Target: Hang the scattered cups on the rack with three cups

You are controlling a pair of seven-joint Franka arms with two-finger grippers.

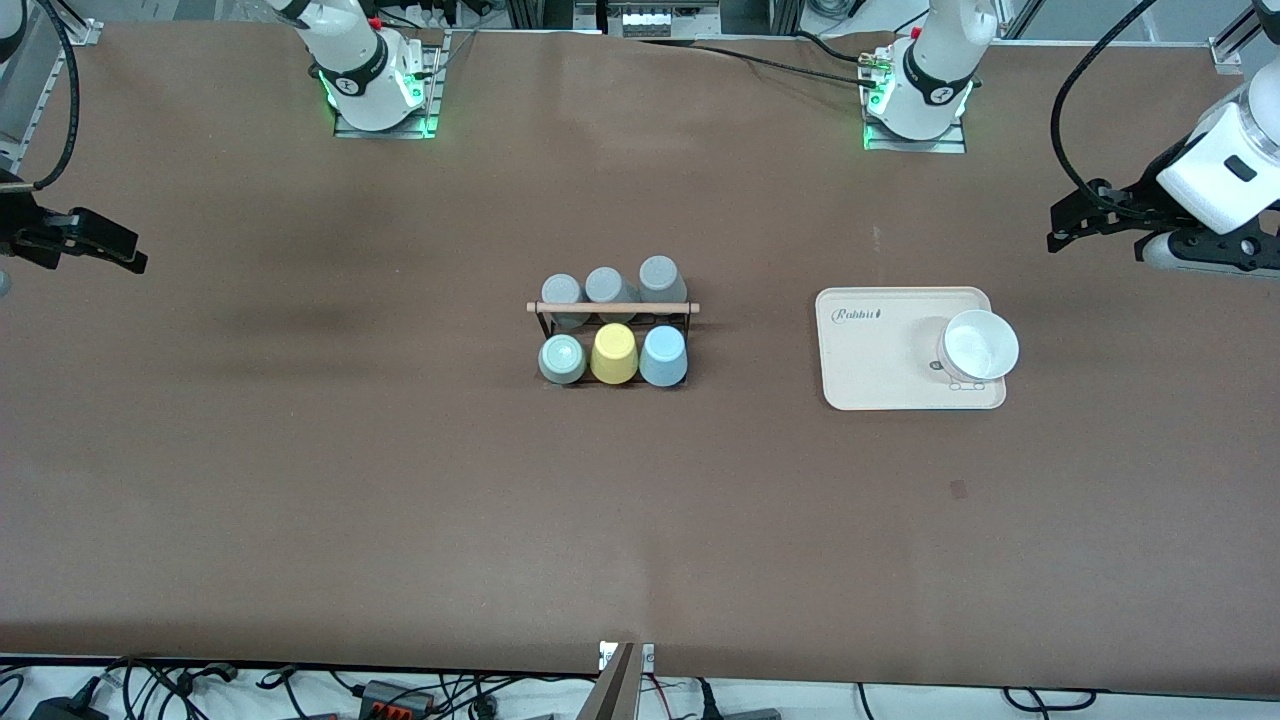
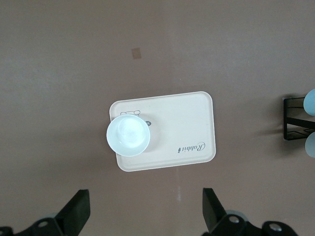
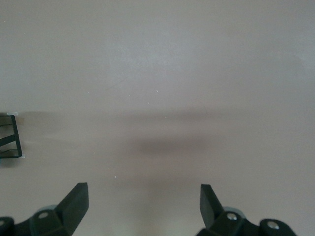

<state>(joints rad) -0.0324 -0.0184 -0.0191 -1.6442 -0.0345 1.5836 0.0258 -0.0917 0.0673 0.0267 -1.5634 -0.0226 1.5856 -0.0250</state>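
The black wire rack [image 1: 612,308] with a wooden rod stands at the table's middle. The pale mint green cup [image 1: 562,359] and the light blue cup [image 1: 663,356] sit upside down on its pegs in the row nearer the front camera, with a yellow cup [image 1: 614,353] between them. My left gripper [image 1: 1068,225] is open and empty, up in the air over the left arm's end of the table. My right gripper [image 1: 120,252] is open and empty over the right arm's end. The left wrist view shows the left gripper [image 2: 145,202], the rack's end [image 2: 294,118] and the blue cup [image 2: 311,101]. The right wrist view shows the right gripper [image 3: 142,196] and the rack's corner [image 3: 12,140].
Three grey cups [image 1: 606,286] hang in the rack's row farther from the front camera. A beige tray [image 1: 870,365] with a white bowl [image 1: 978,346] on it lies toward the left arm's end, also in the left wrist view [image 2: 182,123].
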